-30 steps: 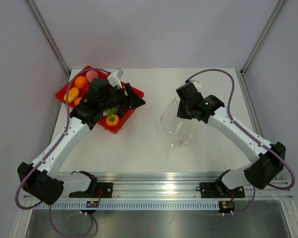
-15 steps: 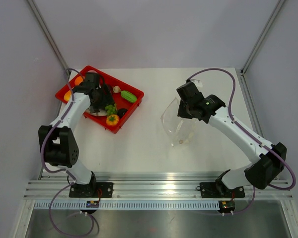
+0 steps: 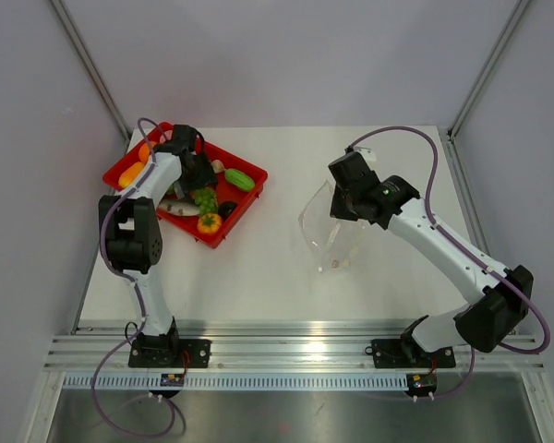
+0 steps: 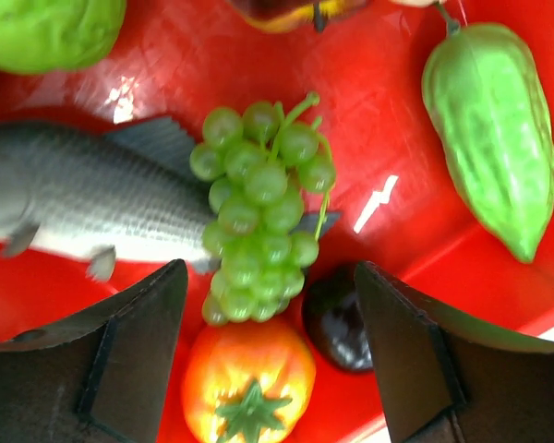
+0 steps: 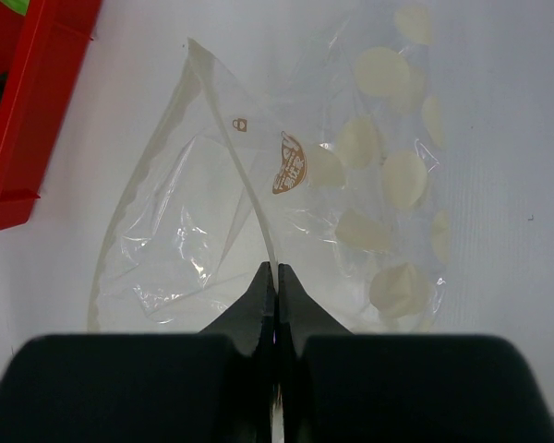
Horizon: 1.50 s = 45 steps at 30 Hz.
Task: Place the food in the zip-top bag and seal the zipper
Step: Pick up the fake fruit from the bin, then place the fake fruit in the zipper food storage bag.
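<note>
1. Far-left corner of surface (image 3: 286,286): qty 1 red tray (image 3: 246,209), set at an angle. All visible food lies in it. The left arm (image 3: 134,231) is folded up over the tray, wrist pointing down.

2. Tray contents, L to R (top + wrist views):
- qty 2 orange fruits (image 3: 132,173) at tray's left end, partly under the arm.
- qty 1 round green fruit (image 4: 46,28).
- qty 1 grey fish (image 4: 83,208), lying flat.
- qty 1 green grape bunch (image 4: 263,208), overlapping the fish's tail end.
- qty 1 orange tomato (image 4: 249,378) w/ green stem, just beside the bunch's lower end.
- qty 1 dark purple piece (image 4: 337,318), just beside tomato; contact cannot be told.
- qty 1 green bumpy gourd (image 4: 489,138), nearest tray's right corner, apart from the grapes.

3. The left fingers (image 4: 134,360): qty 2, spread wide, nothing gripped. They sit above the tray w/ grape bunch and tomato in the gap below.

4. Right of ctr, well apart from tray: qty 1 zip-top bag (image 3: 328,240), clear, crinkled, one side raised off the surface. It has whitish round marks (image 5: 383,72); exact count unclear through the folds. Qty 1 brown logo (image 5: 291,163).

5. The right fingers (image 5: 275,305): qty 2, pressed together, pinching the bag's mouth edge. The zipper (image 5: 243,175) strip runs away from them along that raised edge; mouth gapes. The right arm (image 3: 434,245) reaches in from the near-right corner.
</note>
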Tool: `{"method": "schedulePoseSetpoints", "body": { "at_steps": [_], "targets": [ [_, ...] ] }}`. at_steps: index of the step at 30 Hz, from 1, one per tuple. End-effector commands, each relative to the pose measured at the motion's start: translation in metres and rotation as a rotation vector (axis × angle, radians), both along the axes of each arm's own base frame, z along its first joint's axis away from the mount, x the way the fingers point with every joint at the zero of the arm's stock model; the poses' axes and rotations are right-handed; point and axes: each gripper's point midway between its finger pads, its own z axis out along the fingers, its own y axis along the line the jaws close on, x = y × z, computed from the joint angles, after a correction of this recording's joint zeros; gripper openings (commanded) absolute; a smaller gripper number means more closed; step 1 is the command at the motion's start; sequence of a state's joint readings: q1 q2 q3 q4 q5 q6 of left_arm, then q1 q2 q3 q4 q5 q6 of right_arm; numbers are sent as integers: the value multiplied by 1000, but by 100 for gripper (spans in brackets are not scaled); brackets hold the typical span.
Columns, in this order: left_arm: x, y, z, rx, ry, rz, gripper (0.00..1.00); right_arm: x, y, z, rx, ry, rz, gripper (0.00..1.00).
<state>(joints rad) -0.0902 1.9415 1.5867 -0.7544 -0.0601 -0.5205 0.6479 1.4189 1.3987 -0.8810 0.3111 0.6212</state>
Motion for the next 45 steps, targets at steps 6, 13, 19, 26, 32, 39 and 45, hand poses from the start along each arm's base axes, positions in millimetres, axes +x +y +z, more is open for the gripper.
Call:
{"method": "schedulePoseSetpoints", "body": {
  "at_steps": [6, 13, 19, 26, 32, 39, 45],
  "targets": [
    [29, 8, -18, 35, -13, 13, 79, 8, 9, 12, 15, -36, 28, 0],
    [35, 0, -41, -2, 7, 1, 65, 8, 8, 9, 10, -33, 29, 0],
    [35, -7, 6, -31, -87, -41, 15, 10, 13, 7, 20, -26, 35, 0],
    [-1, -21, 122, -101, -344, -146, 4, 22, 38, 2, 84, -13, 73, 0],
    [-45, -38, 196, -163, -500, -274, 0, 42, 71, 1, 161, -5, 116, 0],
    [-96, -88, 223, -360, -565, -434, 0, 60, 102, 9, 230, 4, 160, 0],
    [-134, -166, 235, -600, -553, -589, 0, 65, 110, 15, 256, 0, 168, 0]
  ]
}}
